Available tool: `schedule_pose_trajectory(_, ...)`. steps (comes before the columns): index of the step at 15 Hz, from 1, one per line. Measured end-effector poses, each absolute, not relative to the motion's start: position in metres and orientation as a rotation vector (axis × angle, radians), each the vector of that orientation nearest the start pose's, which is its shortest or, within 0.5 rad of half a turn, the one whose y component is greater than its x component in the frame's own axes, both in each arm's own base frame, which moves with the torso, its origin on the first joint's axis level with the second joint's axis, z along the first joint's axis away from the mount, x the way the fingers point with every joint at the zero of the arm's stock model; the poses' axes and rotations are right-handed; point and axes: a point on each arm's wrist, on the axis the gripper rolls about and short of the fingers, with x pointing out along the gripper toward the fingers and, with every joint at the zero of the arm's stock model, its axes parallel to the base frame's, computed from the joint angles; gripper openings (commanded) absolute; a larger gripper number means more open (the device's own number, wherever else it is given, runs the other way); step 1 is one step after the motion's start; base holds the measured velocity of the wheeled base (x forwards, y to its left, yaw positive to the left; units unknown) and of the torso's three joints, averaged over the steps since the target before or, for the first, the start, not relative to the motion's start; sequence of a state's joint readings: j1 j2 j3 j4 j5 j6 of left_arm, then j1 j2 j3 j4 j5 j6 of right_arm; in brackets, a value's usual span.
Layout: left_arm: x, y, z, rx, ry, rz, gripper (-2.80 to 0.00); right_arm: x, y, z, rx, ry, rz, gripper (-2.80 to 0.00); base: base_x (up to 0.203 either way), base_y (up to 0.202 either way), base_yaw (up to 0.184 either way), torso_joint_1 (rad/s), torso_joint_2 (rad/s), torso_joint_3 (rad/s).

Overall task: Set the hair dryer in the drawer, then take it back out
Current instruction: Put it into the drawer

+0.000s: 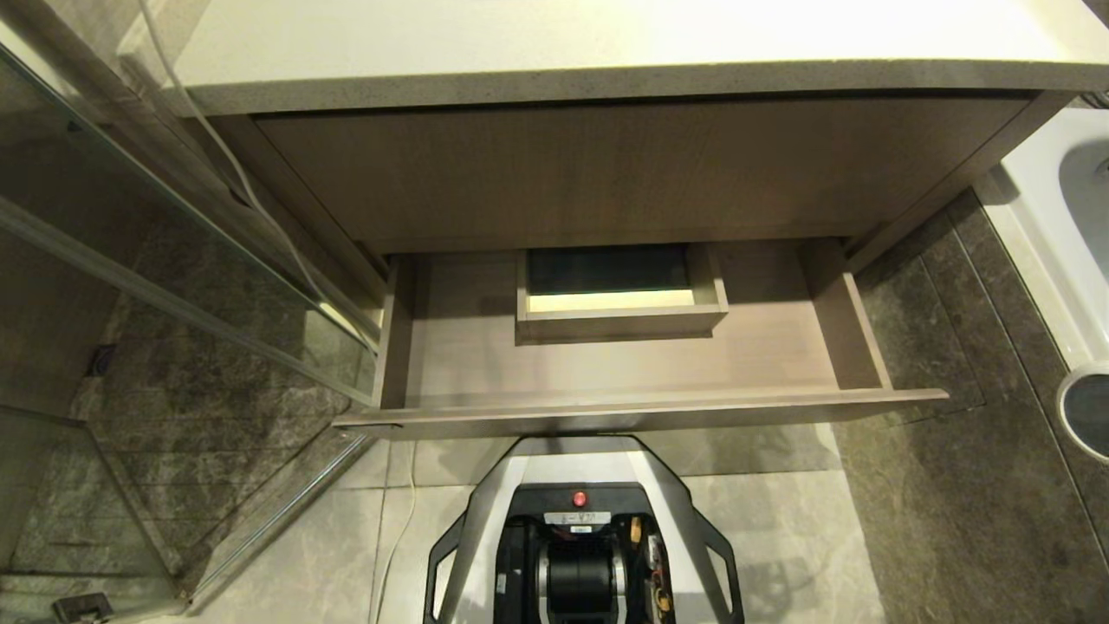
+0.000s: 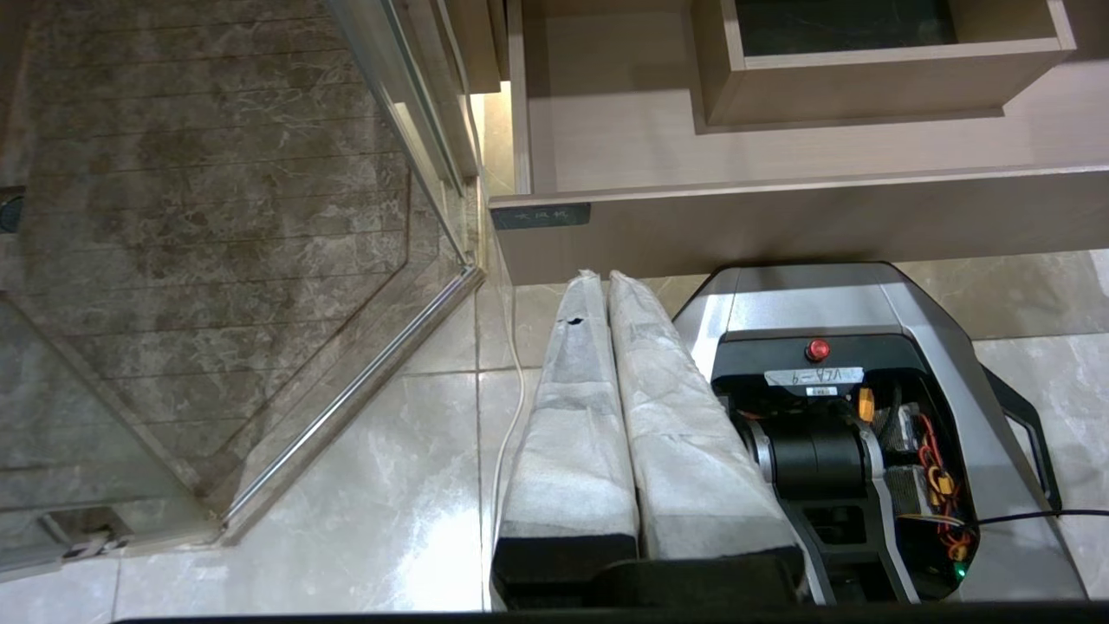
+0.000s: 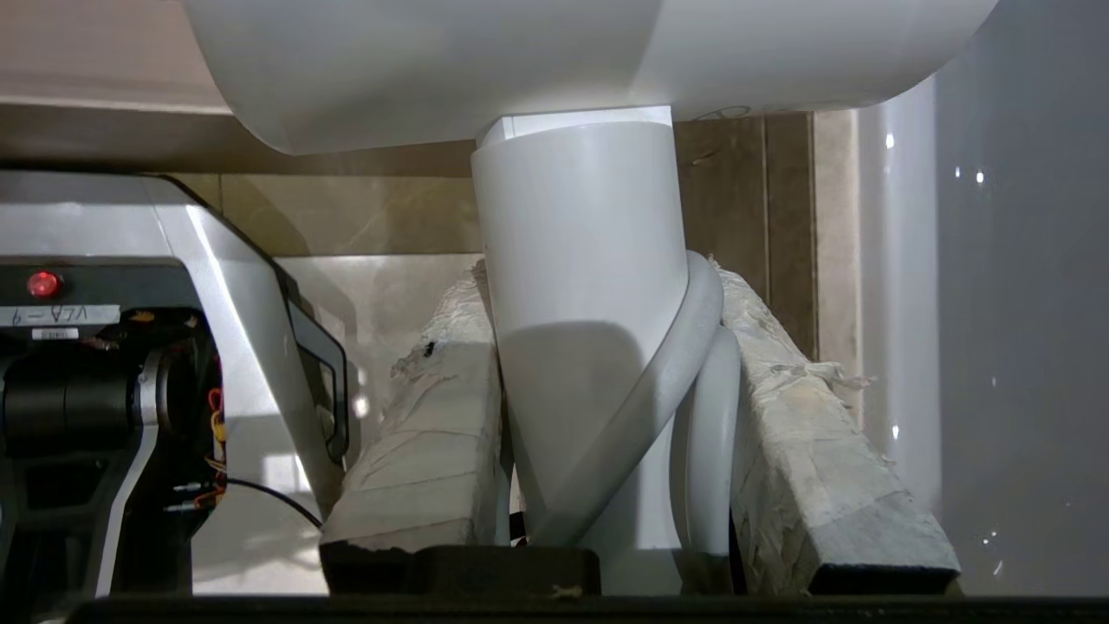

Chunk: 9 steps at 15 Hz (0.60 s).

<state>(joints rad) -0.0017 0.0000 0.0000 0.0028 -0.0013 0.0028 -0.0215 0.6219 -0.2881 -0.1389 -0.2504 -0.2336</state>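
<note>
Head view: drawer (image 1: 624, 373) pulled open across the middle of the frame, bare inside apart from the boxed cut-out (image 1: 619, 299) near its back; pale counter (image 1: 606, 52) along the top edge, wood-grain panel (image 1: 624, 178) just beneath it; glass shower partition (image 1: 173, 286) at the left, white fixture (image 1: 1053, 234) at the right edge, robot base (image 1: 580, 546) at bottom centre; neither arm visible here. Left wrist view: left end effector (image 2: 606, 282) at lower centre, its two wrapped fingers (image 2: 572, 416) pressed together with nothing between them, tips just below the drawer front beside the small black label (image 2: 540, 216); robot base to the right, shower glass filling the left half. Right wrist view: right end effector (image 3: 606, 295) at lower centre, clenched on the handle of the hair dryer (image 3: 589, 286); white barrel spanning the top of the frame, white cord (image 3: 658, 390) looped around the handle between the fingers; robot base at the left, glossy white surface at the right.
</note>
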Motion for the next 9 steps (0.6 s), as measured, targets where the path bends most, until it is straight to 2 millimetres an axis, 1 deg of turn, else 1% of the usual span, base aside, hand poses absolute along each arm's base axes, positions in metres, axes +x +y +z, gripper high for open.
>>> schedule_pose_trajectory(3, -0.0228, 0.0, 0.0752, 0.003, 0.003, -0.003, -2.8, 0.0487, -0.0063, 0.1682, -0.255, 0.235, -0.24, -2.8, 0.0, 0.0, 0.0, -0.262, 0.39, 0.124)
schedule_pose_trajectory(6, -0.0228, 0.0, 0.0751, 0.003, 0.004, -0.004, -2.8, 0.0516, -0.0061, 0.1651, -0.258, 0.254, -0.233, -2.8, 0.0, 0.0, 0.0, -0.368, 0.5, 0.13)
schedule_pose_trajectory(7, -0.0228, 0.0, 0.0751, 0.003, 0.004, -0.004, -2.8, 0.0527, -0.006, 0.164, -0.259, 0.262, -0.23, -2.8, 0.0, 0.0, 0.0, -0.276, 0.39, 0.115)
schedule_pose_trajectory(9, -0.0228, 0.0, 0.0751, 0.003, 0.004, -0.004, -2.8, 0.0546, -0.0059, 0.1623, -0.26, 0.279, -0.226, -2.8, 0.0, 0.0, 0.0, -0.181, 0.36, 0.197)
